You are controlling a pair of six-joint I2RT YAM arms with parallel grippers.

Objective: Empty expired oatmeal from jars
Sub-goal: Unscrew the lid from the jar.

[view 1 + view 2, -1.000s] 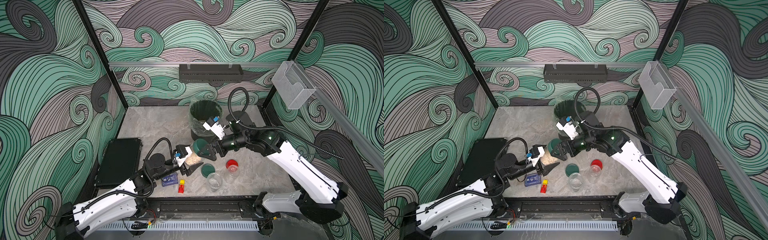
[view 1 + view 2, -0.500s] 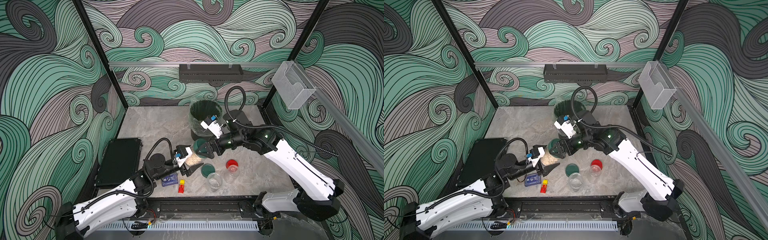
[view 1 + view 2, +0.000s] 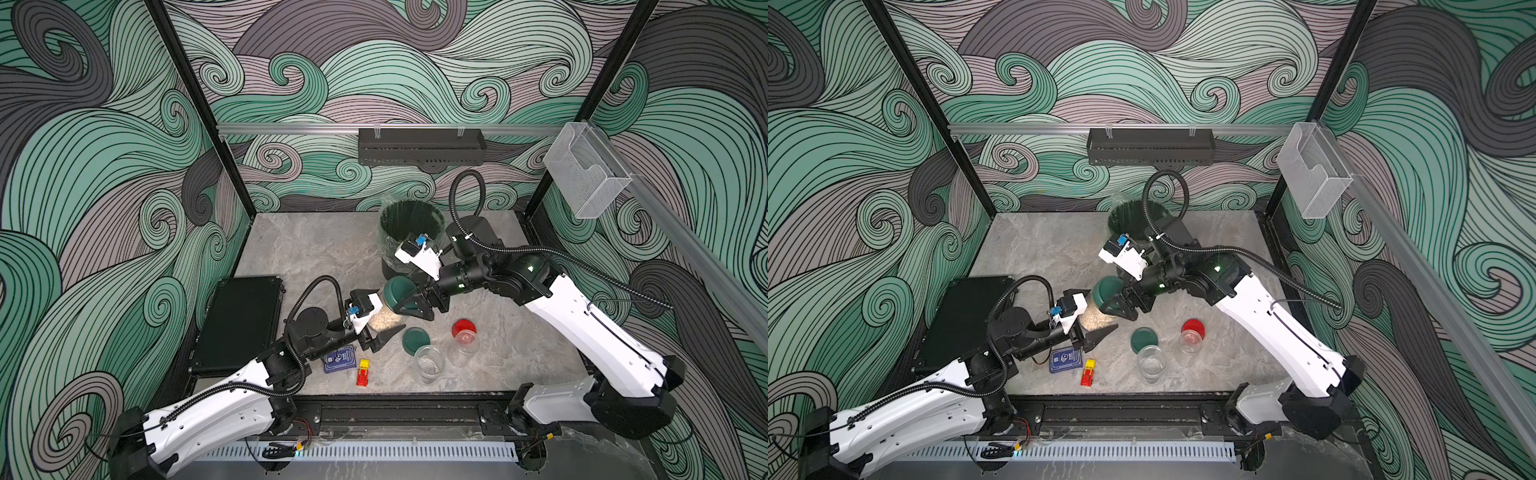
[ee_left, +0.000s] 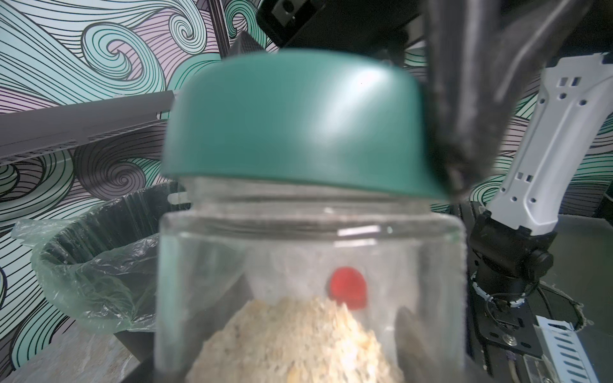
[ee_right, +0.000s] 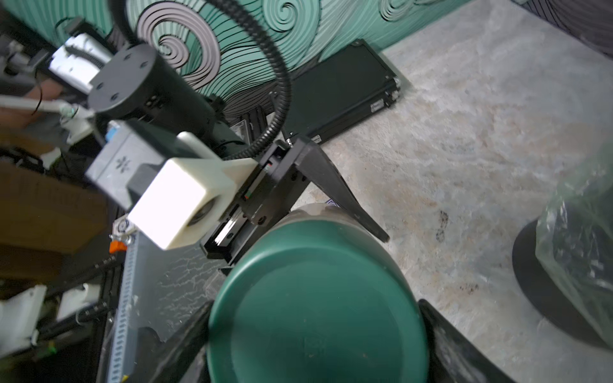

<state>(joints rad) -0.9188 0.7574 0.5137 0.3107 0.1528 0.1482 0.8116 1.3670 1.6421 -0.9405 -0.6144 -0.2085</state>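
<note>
A clear jar (image 3: 385,319) with pale oatmeal (image 3: 380,322) in it hangs tilted above the table, and my left gripper (image 3: 384,322) is shut on its body. A dark green lid (image 3: 398,290) sits on it. My right gripper (image 3: 409,301) is shut on that lid, with a finger (image 5: 446,341) pressed against each side. In the left wrist view the oatmeal (image 4: 292,341) heaps low in the jar (image 4: 308,252) under the lid (image 4: 298,122). An open, empty jar (image 3: 429,363) and a red-lidded jar (image 3: 463,338) stand on the table.
A loose green lid (image 3: 416,340) lies beside the open jar. The black bin (image 3: 388,245) with a clear liner stands behind the right wrist. A black case (image 3: 239,324) lies at the left. A blue card box (image 3: 340,359) and a small red-yellow toy (image 3: 363,372) lie near the front edge.
My right gripper has slid a little left over the green lid and its jaws have closed onto it. The left arm and the jar have stayed still.
</note>
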